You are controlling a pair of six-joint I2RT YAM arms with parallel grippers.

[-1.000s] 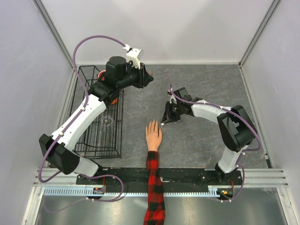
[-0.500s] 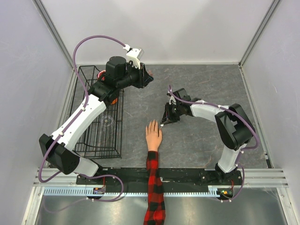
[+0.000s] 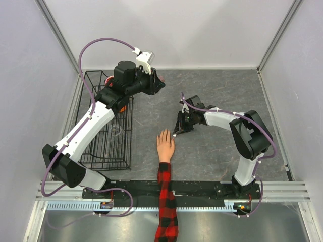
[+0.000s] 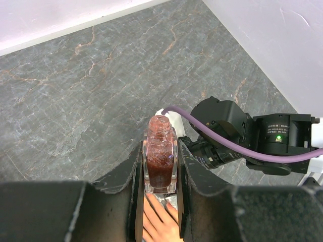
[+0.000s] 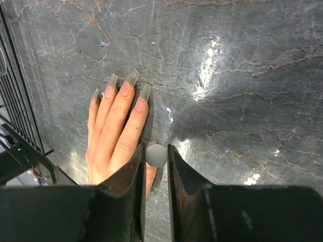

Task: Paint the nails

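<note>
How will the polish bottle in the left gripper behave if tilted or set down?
The nail polish bottle has an open, capless neck, so tilting would probably spill polish. Its clear, smooth walls look like glass: likely slippery in the left gripper and breakable if dropped. Being narrow, it may tip easily when set down.

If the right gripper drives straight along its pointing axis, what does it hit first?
Probably the hand, on its thumb side, which shows just under the white cap held in the right gripper. Otherwise it would hit the table right beside it. Depth is hard to judge.

Bright, even light — glare on tabletop (image 5: 209, 65)
</note>
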